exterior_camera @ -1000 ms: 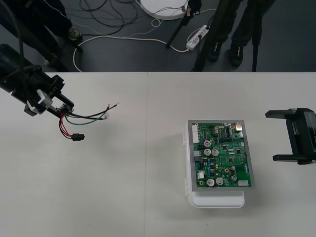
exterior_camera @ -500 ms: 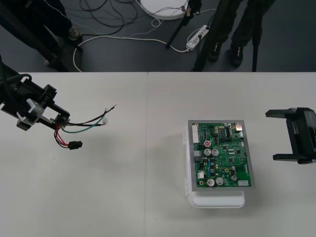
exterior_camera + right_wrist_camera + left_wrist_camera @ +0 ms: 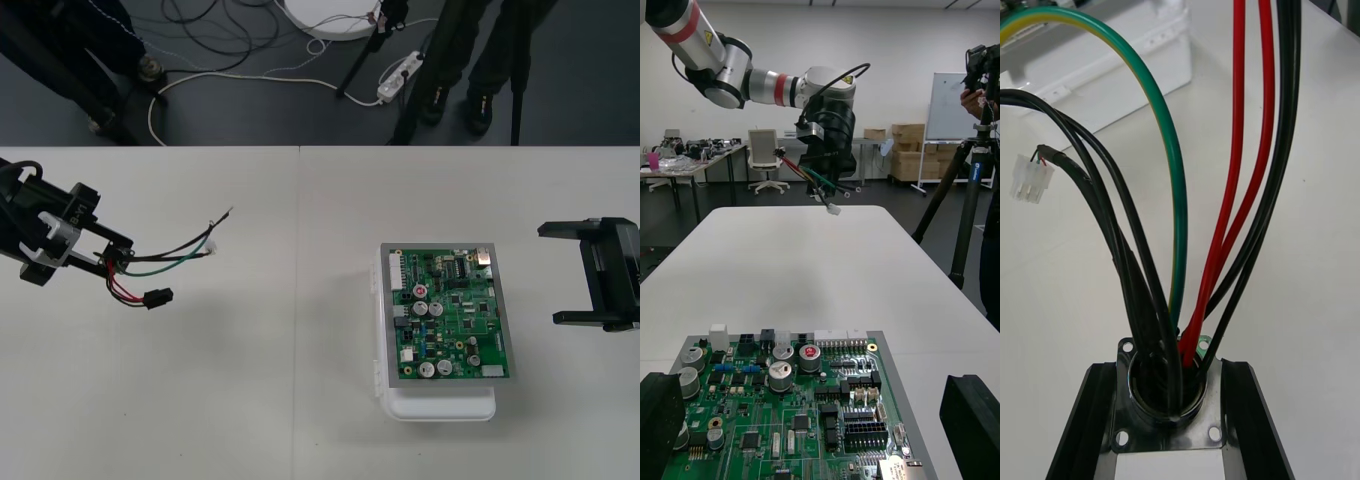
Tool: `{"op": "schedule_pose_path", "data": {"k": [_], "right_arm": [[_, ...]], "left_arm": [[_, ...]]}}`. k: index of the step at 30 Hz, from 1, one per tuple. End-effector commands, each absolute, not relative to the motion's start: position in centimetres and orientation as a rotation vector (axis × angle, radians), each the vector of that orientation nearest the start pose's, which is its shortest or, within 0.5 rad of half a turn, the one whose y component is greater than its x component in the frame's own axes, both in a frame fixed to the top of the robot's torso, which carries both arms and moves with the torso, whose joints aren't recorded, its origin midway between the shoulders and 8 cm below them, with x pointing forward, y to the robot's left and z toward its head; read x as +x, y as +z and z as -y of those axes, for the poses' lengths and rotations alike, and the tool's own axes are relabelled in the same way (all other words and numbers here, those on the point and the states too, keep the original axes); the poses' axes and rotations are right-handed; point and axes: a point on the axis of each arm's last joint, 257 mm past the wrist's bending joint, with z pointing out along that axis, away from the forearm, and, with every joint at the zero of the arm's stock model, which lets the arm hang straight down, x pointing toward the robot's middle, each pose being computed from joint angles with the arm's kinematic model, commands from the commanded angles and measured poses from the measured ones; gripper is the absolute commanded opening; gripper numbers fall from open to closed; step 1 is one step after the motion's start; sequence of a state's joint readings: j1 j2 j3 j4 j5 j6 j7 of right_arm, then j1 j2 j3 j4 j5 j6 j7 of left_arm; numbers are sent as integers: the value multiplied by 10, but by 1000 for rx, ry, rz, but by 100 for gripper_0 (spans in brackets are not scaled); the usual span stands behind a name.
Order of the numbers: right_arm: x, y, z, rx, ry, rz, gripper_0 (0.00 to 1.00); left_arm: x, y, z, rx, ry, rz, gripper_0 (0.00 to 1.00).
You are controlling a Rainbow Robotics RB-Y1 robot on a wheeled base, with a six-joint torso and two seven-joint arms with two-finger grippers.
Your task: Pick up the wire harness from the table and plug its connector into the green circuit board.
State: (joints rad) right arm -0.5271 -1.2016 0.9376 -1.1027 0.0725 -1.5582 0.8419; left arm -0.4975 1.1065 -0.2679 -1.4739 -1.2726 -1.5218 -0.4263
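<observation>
My left gripper (image 3: 103, 256) hangs over the table's left side, shut on the wire harness (image 3: 165, 252) at its round metal socket (image 3: 1161, 396). Both black fingers (image 3: 1084, 427) press on the socket's flange. Red, black and green wires (image 3: 1169, 165) fan out from the socket toward the board, one ending in a small white connector (image 3: 1030, 180). The black plug (image 3: 157, 298) sticks out sideways on its red wires, above the fingertips. The green circuit board (image 3: 450, 315) on its white base (image 3: 440, 405) lies right of centre. My right gripper (image 3: 598, 275) stands open just right of the board (image 3: 790, 409).
The table's far edge (image 3: 300, 147) runs behind both arms, with cables on the dark floor beyond it. Bare tabletop (image 3: 290, 330) separates the harness from the board. In the right wrist view the left gripper (image 3: 827, 135) holds the harness (image 3: 818, 180) high beyond the board.
My left gripper has carried the harness further left and toward the table's front. The plug swung slightly with it. The right arm and the board have not moved.
</observation>
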Motion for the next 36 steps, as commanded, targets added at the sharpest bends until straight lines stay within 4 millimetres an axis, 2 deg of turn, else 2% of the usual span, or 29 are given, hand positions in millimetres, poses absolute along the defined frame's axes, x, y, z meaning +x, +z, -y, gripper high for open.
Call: {"op": "schedule_pose_path", "data": {"k": [1,7,23,36], "right_arm": [[356,-121,234,-1308,956,-986,100],[356,-121,234,-1308,956,-986,100],[356,-121,233,-1310,959,-986,100],[356,-122,234,-1305,965,-994,100]], "left_arm": [[374,-164,-240,2093,-459,-1207,0],[368,-160,-221,2016,-500,-1251,0],[360,-136,-144,1809,-628,-1299,0],[349,-117,-83,1619,-827,-1359,0]]}}
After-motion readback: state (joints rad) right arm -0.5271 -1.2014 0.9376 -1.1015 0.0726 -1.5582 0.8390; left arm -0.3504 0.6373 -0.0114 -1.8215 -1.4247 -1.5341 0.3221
